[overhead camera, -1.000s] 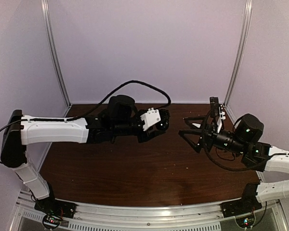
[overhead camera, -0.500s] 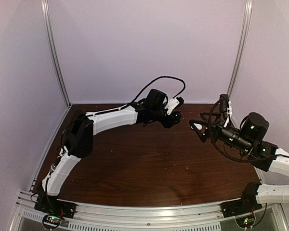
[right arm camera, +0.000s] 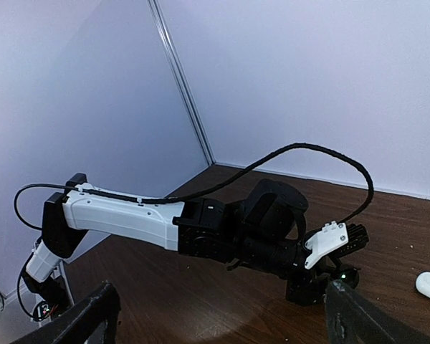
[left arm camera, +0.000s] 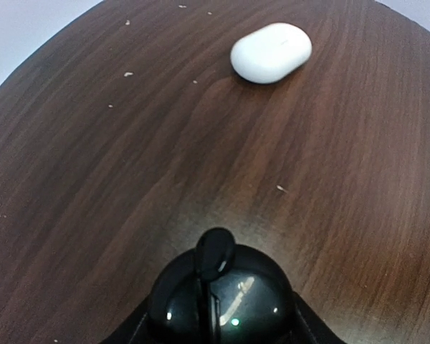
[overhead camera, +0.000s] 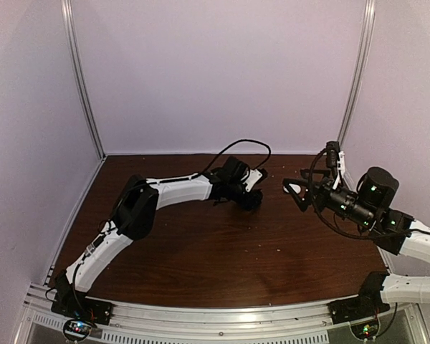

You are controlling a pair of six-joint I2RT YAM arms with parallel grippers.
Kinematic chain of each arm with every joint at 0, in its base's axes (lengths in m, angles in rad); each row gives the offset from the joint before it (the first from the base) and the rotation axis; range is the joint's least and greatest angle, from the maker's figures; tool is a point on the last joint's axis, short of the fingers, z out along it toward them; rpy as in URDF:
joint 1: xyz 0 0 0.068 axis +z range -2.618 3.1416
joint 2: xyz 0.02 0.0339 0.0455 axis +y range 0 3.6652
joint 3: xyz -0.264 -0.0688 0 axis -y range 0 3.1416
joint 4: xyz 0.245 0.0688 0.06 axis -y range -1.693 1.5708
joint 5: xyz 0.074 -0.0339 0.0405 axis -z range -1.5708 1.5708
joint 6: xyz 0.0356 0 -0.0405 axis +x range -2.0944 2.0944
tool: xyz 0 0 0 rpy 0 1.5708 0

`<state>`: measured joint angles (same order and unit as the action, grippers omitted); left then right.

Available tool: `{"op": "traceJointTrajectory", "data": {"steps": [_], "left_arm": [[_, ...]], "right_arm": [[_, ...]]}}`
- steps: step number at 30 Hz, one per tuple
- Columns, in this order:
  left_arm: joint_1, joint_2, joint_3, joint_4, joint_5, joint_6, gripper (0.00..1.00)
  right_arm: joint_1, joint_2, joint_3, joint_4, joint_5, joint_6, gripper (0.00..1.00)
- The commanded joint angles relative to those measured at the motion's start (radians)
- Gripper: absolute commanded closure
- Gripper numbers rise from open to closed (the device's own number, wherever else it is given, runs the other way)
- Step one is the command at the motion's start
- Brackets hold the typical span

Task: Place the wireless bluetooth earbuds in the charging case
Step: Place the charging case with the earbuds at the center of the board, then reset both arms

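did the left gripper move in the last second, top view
Yes. The left gripper has shifted right, closer to the right corner post.

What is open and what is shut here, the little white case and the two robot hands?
charging case: lid shut, lying on the table, nothing touching it.
right gripper: wide open, empty.
left gripper: low over the table; whether it is open or shut cannot be told.

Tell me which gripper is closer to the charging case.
The left gripper, low over the table; its wrist camera shows the closed white charging case just ahead. The right gripper hangs raised, jaws wide open.
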<state>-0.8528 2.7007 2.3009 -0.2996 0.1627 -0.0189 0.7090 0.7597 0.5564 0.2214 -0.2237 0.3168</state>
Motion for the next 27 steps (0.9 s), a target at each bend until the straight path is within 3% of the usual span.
{"op": "traceJointTrajectory", "data": {"steps": [1,4,5,11,17,20,23,27], "left_arm": [[0.027,0.001,0.043,0.05,-0.013,-0.012,0.34],[0.033,-0.024,0.041,0.055,-0.012,-0.011,0.06],[0.035,-0.037,0.038,0.059,-0.01,-0.008,0.03],[0.071,-0.166,0.007,0.068,0.017,-0.043,0.02],[0.152,-0.387,-0.142,0.065,0.052,-0.159,0.02],[0.215,-0.528,-0.298,0.077,0.054,-0.228,0.02],[0.291,-0.693,-0.551,0.145,0.065,-0.306,0.02],[0.373,-0.922,-0.848,0.237,-0.013,-0.364,0.02]], "right_arm": [[-0.014,0.013,0.027,-0.033,0.022,-0.018,0.0],[-0.03,0.029,0.053,-0.059,0.024,-0.022,0.0],[-0.036,0.035,0.061,-0.069,0.02,-0.025,0.0],[-0.096,0.071,0.092,-0.062,0.008,-0.014,0.0],[-0.18,0.141,0.135,-0.051,-0.043,0.007,0.0],[-0.254,0.18,0.152,-0.055,-0.096,0.039,0.0],[-0.343,0.207,0.141,-0.018,-0.183,0.086,0.0],[-0.426,0.221,0.111,0.003,-0.218,0.1,0.0]]}}
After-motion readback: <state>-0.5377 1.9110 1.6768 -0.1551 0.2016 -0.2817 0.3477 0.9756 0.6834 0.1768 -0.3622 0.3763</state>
